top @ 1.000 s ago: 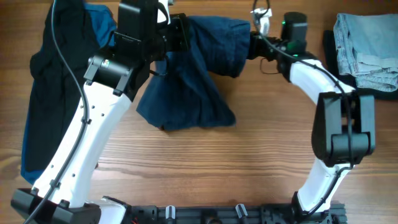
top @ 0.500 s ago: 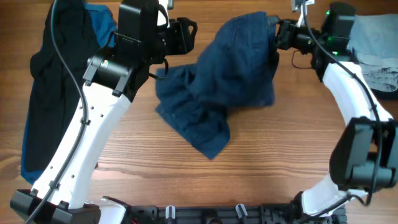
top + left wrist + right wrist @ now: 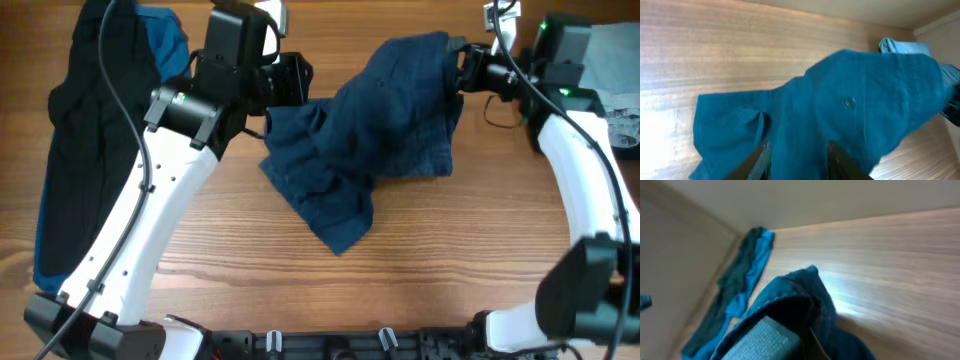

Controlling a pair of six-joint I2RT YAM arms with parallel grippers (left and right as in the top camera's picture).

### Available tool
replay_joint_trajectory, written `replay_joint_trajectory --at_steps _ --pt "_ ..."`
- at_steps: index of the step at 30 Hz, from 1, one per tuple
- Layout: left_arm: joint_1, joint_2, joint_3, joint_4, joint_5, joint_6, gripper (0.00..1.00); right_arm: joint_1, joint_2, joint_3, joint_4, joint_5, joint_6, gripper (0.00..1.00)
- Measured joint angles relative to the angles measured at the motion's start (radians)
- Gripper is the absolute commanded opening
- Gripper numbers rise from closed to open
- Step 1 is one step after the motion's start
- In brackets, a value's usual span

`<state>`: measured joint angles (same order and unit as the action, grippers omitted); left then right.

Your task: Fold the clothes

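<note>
The dark navy shorts (image 3: 370, 130) hang in a bunched heap from my right gripper (image 3: 462, 65), with their lower part resting on the wood. The right gripper is shut on their upper right edge; in the right wrist view, fabric (image 3: 790, 295) wraps around the fingers (image 3: 800, 340). My left gripper (image 3: 298, 80) is open at the shorts' upper left edge. In the left wrist view its two fingers (image 3: 799, 155) stand apart above the blue fabric (image 3: 850, 100), where a button shows.
A black and brighter blue garment (image 3: 90, 130) lies along the left side of the table, also visible in the right wrist view (image 3: 740, 285). Folded pale denim (image 3: 615, 70) lies at the back right, partly behind the right arm. The front of the table is bare wood (image 3: 400, 290).
My left gripper has let go of the shorts. My right gripper has pulled them to the right, and the heap has shifted with it.
</note>
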<state>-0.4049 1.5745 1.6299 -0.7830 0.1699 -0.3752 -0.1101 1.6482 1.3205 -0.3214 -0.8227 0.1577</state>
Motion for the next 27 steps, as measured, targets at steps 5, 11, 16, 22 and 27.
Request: replay_joint_trajectory --at_steps 5,11,16,22,27 --pt "0.0 0.002 0.0 0.069 0.0 0.006 0.39 0.014 -0.184 0.018 -0.127 0.26 -0.079 0.04" --pt "0.0 0.002 0.0 0.071 0.0 0.008 0.34 0.05 -0.39 0.058 -0.171 0.411 -0.104 0.04" --pt "0.0 0.002 0.0 0.066 0.0 0.014 0.33 0.051 -0.467 0.061 -0.26 0.469 -0.04 0.04" --pt "0.044 0.002 0.0 0.089 0.0 0.019 0.36 0.055 -0.528 0.061 -0.337 0.605 0.094 0.04" --pt "0.121 -0.006 0.0 0.105 0.003 0.018 0.38 0.103 -0.476 0.061 -0.298 0.648 0.197 0.04"
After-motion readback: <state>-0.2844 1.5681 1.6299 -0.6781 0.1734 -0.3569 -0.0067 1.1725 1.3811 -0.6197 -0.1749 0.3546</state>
